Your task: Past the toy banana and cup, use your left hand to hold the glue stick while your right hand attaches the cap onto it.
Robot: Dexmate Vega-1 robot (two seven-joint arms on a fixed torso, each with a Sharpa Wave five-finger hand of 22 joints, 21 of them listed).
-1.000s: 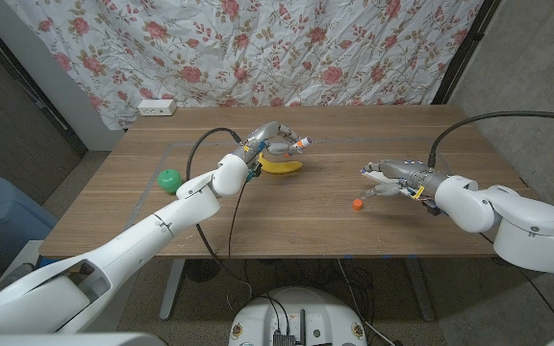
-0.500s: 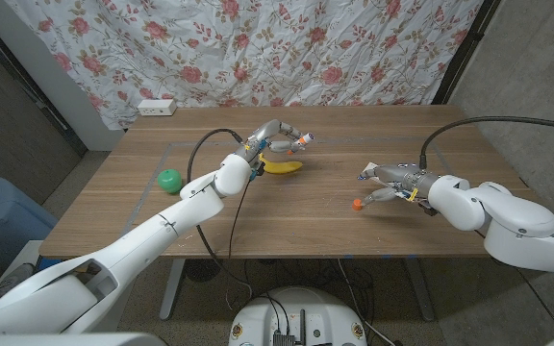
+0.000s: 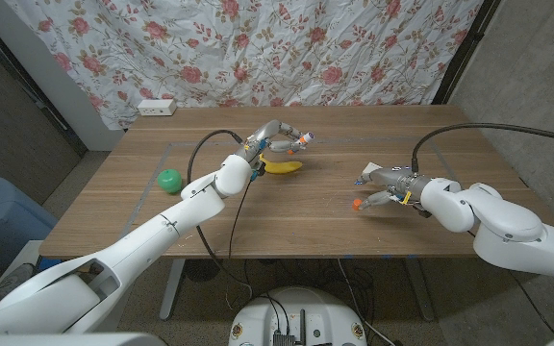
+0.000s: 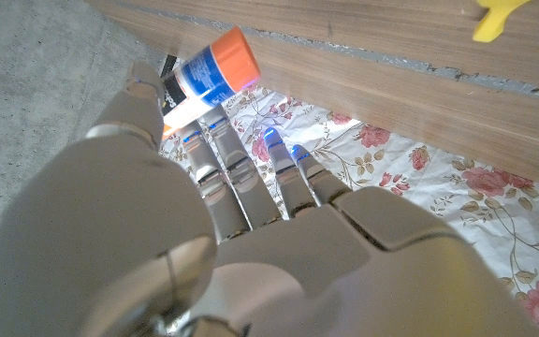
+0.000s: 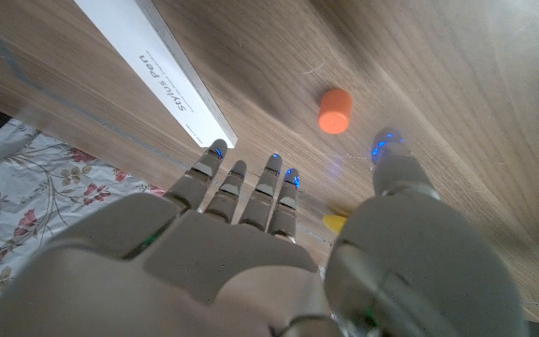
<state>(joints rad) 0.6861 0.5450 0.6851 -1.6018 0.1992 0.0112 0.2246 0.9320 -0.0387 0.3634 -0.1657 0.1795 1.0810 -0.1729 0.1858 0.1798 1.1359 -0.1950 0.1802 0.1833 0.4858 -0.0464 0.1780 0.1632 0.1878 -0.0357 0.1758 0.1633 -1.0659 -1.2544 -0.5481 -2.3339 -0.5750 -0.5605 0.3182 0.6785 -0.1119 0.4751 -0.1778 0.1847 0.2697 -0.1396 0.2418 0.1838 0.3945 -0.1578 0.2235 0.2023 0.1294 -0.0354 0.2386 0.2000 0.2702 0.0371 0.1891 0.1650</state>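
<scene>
Right robot hand point(image 3: 381, 183) has neared the cap point(image 3: 357, 204), open-fingered; left robot hand point(image 3: 275, 140) grips the glue stick point(image 3: 294, 142).

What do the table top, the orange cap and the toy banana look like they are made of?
Table: wood or wood-look laminate, matte, with visible brown grain.
Orange cap: probably moulded plastic, smooth, uniform colour, soft sheen.
Toy banana: likely plastic or rubber, an even, bright yellow; too small to tell the finish.
</scene>
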